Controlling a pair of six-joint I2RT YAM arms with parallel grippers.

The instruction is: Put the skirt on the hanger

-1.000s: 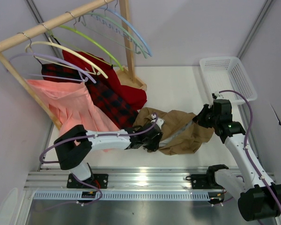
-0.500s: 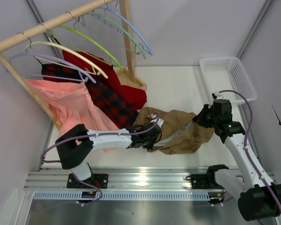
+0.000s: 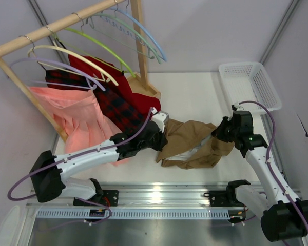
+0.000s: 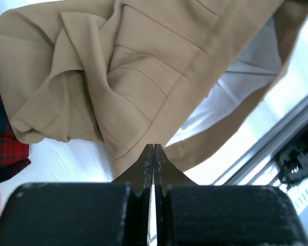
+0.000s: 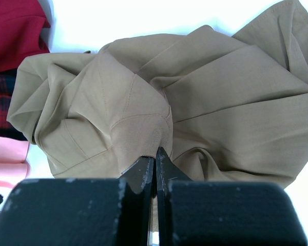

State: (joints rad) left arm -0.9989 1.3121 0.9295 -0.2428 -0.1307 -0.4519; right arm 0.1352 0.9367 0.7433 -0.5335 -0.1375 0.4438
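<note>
On the desk [image 3: 195, 87] the skirt [image 3: 190, 141] lies crumpled, the left gripper [image 4: 153, 151] with jaws closed on nothing and the right gripper [image 5: 155, 154] with jaws pinching a fold. Well apart, the hanger [image 3: 127, 24] hangs bare on the rail [image 3: 56, 25]: grasping looks half done, hanging not yet.

skirt [image 3: 192, 138]: I see soft tan woven cloth, matt and creased
rack [image 3: 56, 25]: bare pale wood, smooth
basket [image 3: 249, 84]: white plastic lattice
left claw [image 4: 153, 148]: black, matt, grainy surface
</note>
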